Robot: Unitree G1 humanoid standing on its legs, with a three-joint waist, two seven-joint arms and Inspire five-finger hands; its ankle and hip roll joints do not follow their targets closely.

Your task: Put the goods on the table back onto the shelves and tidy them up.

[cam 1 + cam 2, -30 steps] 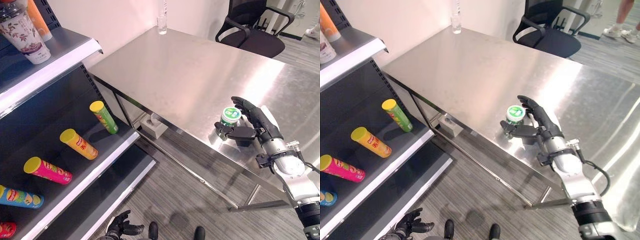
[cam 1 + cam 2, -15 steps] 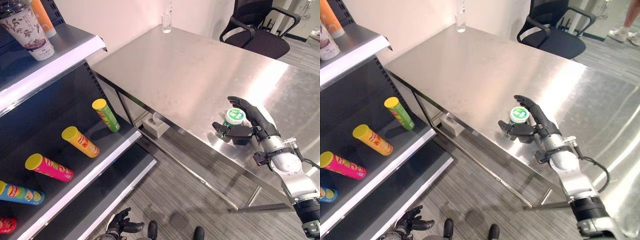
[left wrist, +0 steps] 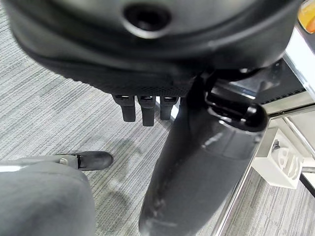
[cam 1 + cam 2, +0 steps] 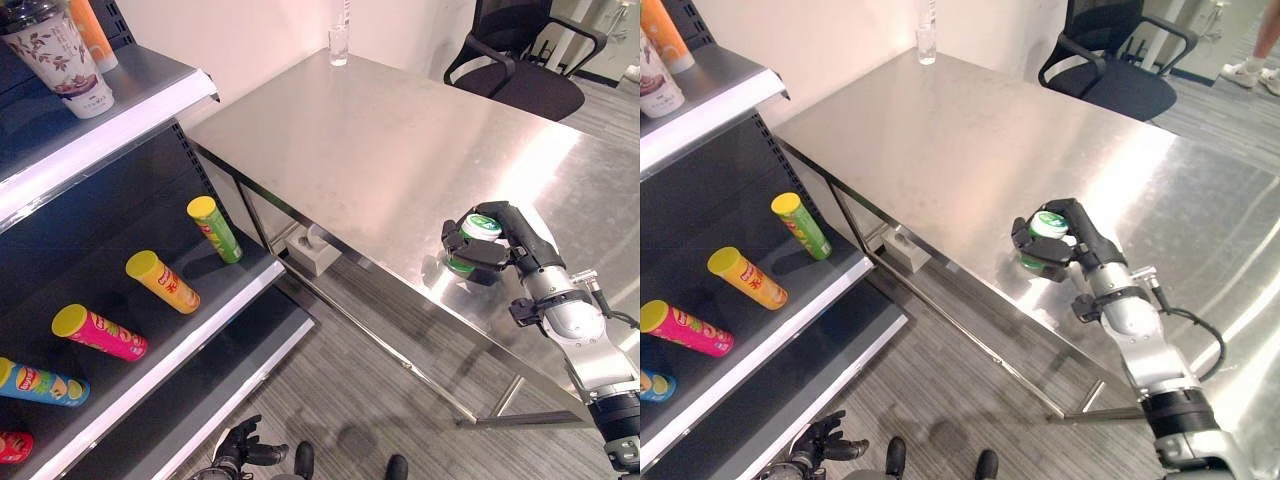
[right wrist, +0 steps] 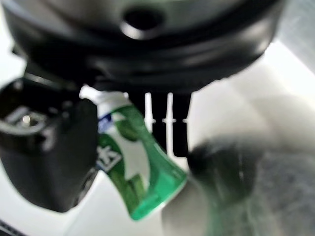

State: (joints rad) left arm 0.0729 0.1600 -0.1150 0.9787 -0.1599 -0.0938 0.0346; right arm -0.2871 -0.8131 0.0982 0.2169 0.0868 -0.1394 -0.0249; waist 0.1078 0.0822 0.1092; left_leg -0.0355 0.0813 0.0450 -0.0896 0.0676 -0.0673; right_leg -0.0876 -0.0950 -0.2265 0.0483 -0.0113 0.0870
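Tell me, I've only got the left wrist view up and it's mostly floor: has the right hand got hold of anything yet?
Observer: Yes. The right hand is curled round a small green container with a white lid, near the table's front edge.
Operator: Is it standing on the table?
Observer: It looks tilted in the hand; the right wrist view shows it slanting between thumb and fingers.
Operator: Where could it go?
Observer: The shelf on the robot's left holds tall tubes standing upright, a green tube and an orange tube among them, with free space between.
Operator: And my left hand?
Observer: The left hand hangs low by the floor, holding nothing.
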